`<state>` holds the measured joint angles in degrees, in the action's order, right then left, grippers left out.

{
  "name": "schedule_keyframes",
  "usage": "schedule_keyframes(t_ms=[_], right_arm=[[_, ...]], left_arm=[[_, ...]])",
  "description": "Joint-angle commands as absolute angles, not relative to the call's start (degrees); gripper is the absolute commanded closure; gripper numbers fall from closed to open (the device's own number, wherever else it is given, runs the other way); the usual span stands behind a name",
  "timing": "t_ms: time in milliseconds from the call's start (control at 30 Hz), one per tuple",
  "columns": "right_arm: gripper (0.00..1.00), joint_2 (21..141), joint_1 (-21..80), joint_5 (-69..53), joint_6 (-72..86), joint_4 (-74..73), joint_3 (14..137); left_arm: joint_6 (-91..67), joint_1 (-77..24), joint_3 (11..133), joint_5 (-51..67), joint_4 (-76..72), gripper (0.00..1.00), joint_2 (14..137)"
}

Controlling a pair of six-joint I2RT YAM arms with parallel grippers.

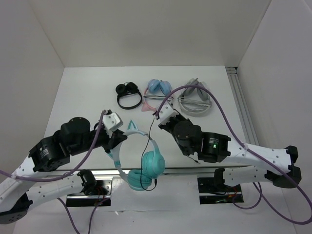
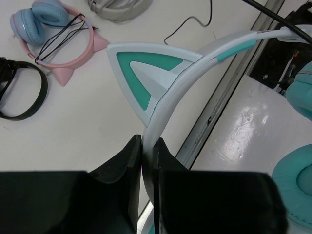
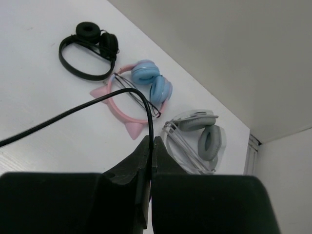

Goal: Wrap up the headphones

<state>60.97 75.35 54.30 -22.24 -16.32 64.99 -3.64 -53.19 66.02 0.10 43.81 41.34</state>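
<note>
Headphones (image 1: 146, 168), teal, with 2 cat ears on a pale headband (image 2: 195, 66): between the 2 arms at the near edge of the table (image 1: 87, 92), well apart from the black pair (image 1: 127, 95), pink pair (image 1: 157, 92) and grey pair (image 1: 196, 101) at the far side. Held by the left gripper (image 2: 148, 146), jaws clamped on the headband just below 1 cat ear (image 2: 141, 73). Pinched in the right gripper (image 3: 150, 145), jaws together on it at the tips: the thin black cable (image 3: 73, 111), trailing off left above the tabletop.
</note>
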Motion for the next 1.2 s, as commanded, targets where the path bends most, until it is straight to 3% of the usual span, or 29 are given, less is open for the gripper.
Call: schedule_keyframes(t_ms=[0, 167, 400, 633, 933, 1167], right_arm=[[1.00, 61.17, 73.40, 49.15, -18.65, -9.59, 62.41], [1.00, 59.24, 69.88, 38.35, -13.54, -2.57, 54.24], [1.00, 53.53, 63.99, 13.30, -8.88, 10.25, 42.55], [1.00, 59.83, 62.57, -13.06, 0.07, 22.64, 39.73], [1.00, 64.95, 63.90, -23.54, 8.16, 48.90, 33.14], [1.00, 73.89, 62.84, -33.48, 18.45, 69.75, 30.59]], left_arm=[[-8.69, -53.44, 69.70, 1.94, 33.85, 1.00, 38.15], [-15.90, -53.44, 71.71, -4.20, 30.15, 1.00, 32.97], [-26.44, -53.44, 77.69, -15.72, 32.34, 1.00, 32.70], [-36.20, -53.44, 77.70, -21.09, 34.28, 1.00, 34.80], [-44.65, -53.44, 75.85, -31.98, 35.68, 1.00, 34.80], [-48.69, -53.44, 81.47, -41.04, 42.70, 1.00, 39.45]])
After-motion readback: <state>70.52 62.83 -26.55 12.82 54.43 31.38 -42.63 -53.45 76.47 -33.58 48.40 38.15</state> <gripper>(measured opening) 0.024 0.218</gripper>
